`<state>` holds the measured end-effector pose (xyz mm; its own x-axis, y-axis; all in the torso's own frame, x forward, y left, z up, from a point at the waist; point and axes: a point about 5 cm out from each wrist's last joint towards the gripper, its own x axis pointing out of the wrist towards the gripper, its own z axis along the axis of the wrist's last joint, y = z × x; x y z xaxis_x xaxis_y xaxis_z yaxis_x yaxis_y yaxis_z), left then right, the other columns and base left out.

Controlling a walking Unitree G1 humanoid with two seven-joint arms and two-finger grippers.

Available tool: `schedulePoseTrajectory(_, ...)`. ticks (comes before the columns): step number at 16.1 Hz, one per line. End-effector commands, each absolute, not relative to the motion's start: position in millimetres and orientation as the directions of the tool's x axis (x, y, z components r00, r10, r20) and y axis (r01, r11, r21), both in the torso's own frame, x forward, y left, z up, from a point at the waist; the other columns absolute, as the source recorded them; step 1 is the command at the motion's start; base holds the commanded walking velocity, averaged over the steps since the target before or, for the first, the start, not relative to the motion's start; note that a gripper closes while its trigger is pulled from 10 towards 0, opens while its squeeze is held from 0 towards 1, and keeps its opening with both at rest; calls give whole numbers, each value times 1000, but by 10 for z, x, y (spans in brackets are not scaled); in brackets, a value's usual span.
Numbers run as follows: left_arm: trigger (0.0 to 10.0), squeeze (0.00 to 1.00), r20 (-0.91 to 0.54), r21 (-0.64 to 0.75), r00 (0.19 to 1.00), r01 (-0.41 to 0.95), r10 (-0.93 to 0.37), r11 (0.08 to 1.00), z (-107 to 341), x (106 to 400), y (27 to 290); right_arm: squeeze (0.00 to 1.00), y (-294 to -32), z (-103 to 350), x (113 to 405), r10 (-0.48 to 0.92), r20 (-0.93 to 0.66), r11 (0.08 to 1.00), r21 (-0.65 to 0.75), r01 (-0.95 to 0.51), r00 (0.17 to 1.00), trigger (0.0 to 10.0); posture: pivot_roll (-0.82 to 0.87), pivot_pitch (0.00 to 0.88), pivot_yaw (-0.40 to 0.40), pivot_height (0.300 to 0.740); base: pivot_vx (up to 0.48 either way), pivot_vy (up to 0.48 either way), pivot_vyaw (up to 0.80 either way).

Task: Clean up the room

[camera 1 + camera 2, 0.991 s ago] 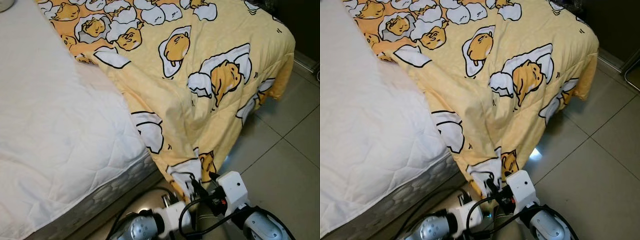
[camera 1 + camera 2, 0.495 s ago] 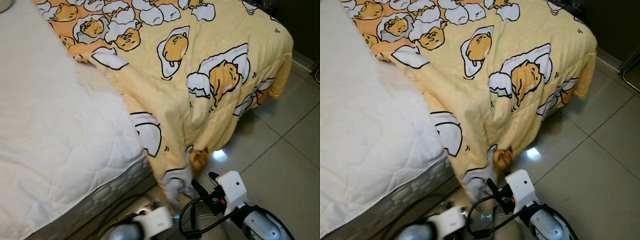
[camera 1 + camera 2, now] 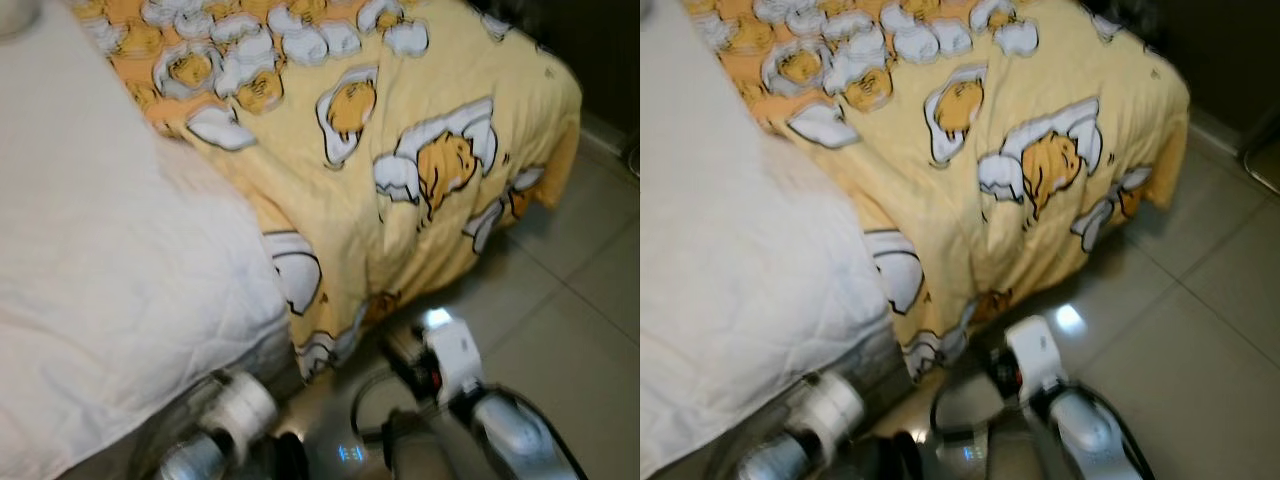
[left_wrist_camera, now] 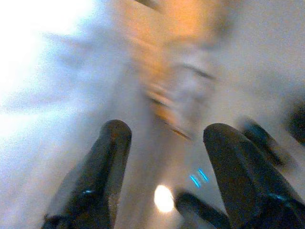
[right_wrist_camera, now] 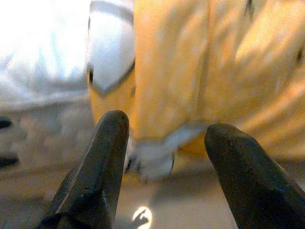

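Looking down from the robot's head, a bed takes up most of the scene: a bare white mattress (image 3: pixel 110 260) on the left, and a yellow blanket (image 3: pixel 400 150) printed with cartoon egg figures spread over the far and right part, its edge hanging down the mattress side almost to the tiled floor (image 3: pixel 570 310). All views are motion-blurred. Both silver arms are low at the foot of the picture, close to the hanging hem. The right gripper (image 5: pixel 167 143) has its two black fingers spread apart with nothing between them; its wrist camera looks straight at the drooping hem (image 5: pixel 157 152), which hangs just beyond the fingertips, with the mattress side beside it. The left gripper (image 4: pixel 164 157) also has its fingers apart and empty; it points toward a blurred patch of yellow and white cloth and the shiny floor. Neither gripper touches the blanket. Judging from this, the step in hand is making the bed, with the blanket lying crooked and leaving much of the mattress uncovered. The next move likely calls for closing on the hem and drawing the blanket across the bare mattress.
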<state>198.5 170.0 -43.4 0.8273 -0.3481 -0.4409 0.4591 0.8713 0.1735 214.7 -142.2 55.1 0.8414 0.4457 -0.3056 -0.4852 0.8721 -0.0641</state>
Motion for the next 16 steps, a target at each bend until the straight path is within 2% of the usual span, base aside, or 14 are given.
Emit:
schedulePoseTrajectory(1, 10000, 1000, -401, 129, 877, 339, -264, 932, -378, 2039, 1775, 0, -1417, 564, 2210, 412, -272, 894, -62, -443, 869, 10000, -238, 41, 148, 723, 0, 0, 0)
schedulePoseTrajectory(2, 10000, 1000, -371, 107, 898, 294, -236, 950, -329, 2100, 1777, 0, -1425, 587, 2275, 391, -253, 906, -63, -418, 885, 10000, -236, 32, 152, 723, 0, 0, 0)
schedulePoseTrajectory(3, 10000, 0, -279, 34, 954, 121, -106, 992, -153, 2294, 1805, 0, -1469, 692, 2445, 316, -191, 944, -33, -328, 929, 10000, -227, 0, 161, 723, 0, 0, 0)
schedulePoseTrajectory(4, 10000, 0, -197, -55, 980, -16, 5, 998, 62, 2477, 1819, 0, -1496, 796, 2572, 269, -130, 961, -29, -275, 954, 10000, -221, 0, 163, 723, 0, 0, 0)
schedulePoseTrajectory(6, 10000, 0, -92, -134, 986, -154, 143, 979, 425, 2730, 1852, 0, -1529, 899, 2713, 209, -60, 977, -37, -211, 976, 10000, -202, 0, 158, 723, 0, 0, 0)
schedulePoseTrajectory(8, 10000, 0, -50, -99, 976, -218, 214, 971, 589, 2773, 1952, 0, -1555, 885, 2745, 171, -46, 985, -28, -172, 984, 10000, -193, 0, 160, 723, 0, 0, 0)
schedulePoseTrajectory(11, 10000, 0, -38, -64, 974, -225, 222, 972, 719, 2633, 2011, 0, -1609, 859, 2770, 140, -31, 990, 2, -140, 990, 10000, -190, 0, 166, 723, 0, 0, 0)
schedulePoseTrajectory(13, 10000, 0, 4, -90, 984, -178, 179, 980, 881, 2706, 1900, 0, -1639, 855, 2818, 124, -23, 992, 7, -124, 992, 10000, -191, 0, 162, 723, 0, 0, 0)
schedulePoseTrajectory(15, 10000, 0, 15, -115, 985, -169, 172, 979, 932, 2775, 1854, 0, -1629, 892, 2871, 122, -6, 993, -3, -122, 993, 10000, -197, 0, 160, 723, 0, -452, 0)
schedulePoseTrajectory(16, 10000, 0, 8, -122, 985, -172, 174, 978, 951, 2813, 1840, 0, -1621, 929, 2915, 127, 6, 992, -22, -127, 992, 10000, -201, 0, 157, 723, 0, -458, 800)
